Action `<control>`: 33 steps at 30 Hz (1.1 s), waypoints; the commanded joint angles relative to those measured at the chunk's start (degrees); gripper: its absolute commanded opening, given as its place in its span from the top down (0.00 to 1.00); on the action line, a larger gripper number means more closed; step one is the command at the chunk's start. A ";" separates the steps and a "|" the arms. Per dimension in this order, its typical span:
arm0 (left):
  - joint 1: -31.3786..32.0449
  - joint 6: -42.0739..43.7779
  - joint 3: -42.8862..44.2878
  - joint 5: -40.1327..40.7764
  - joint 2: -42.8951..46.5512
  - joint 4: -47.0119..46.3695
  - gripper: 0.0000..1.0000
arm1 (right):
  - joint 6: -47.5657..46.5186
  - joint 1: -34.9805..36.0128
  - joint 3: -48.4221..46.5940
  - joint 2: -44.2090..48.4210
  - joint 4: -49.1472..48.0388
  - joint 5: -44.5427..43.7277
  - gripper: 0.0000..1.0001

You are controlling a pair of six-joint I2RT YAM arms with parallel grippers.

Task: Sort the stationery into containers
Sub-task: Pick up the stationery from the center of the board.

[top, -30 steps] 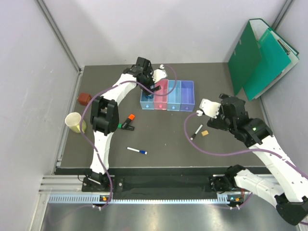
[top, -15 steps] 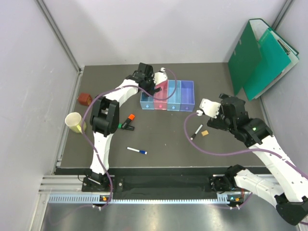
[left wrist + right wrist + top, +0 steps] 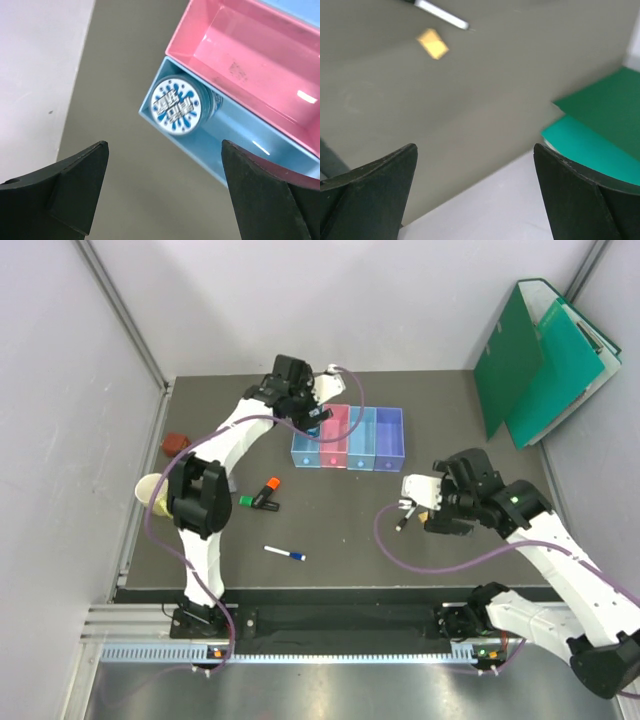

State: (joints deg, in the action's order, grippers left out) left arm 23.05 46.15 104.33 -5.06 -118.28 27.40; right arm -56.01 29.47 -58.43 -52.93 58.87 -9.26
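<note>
Low in the top view, a white pen with blue cap (image 3: 285,555) lies on the dark table (image 3: 340,530). Above it, left of centre, a green highlighter (image 3: 252,502) and an orange-and-black highlighter (image 3: 267,486) lie together. Right of centre, the right gripper (image 3: 475,150), jaws apart and empty, hangs by a black-and-white marker (image 3: 402,521) and a tan eraser (image 3: 432,43). Farther up, the left gripper (image 3: 164,155), jaws wide and empty, is over the bins (image 3: 375,440); the blue container (image 3: 176,102) sits in the left-end light blue bin (image 3: 230,125).
</note>
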 commanded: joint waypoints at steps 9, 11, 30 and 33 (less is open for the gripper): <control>0.24 -9.85 -6.59 -1.71 23.59 8.73 0.01 | -7.53 -7.22 2.71 -16.58 -4.63 16.02 0.13; 0.24 -11.17 -10.63 -1.09 26.16 9.16 0.01 | -9.03 -8.81 3.15 -19.56 -7.18 17.34 0.17; -11.53 -16.89 -24.44 -1.09 35.57 13.03 0.01 | -4.38 -10.58 3.68 -35.75 -19.14 23.32 0.36; -11.62 -15.75 -25.40 -3.19 36.28 13.38 0.01 | -3.94 -10.58 4.12 -36.98 -20.55 23.41 0.37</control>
State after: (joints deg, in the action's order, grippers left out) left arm 11.27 30.11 80.01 -4.47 -83.64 40.75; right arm -61.21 18.85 -55.37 -88.60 42.06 11.81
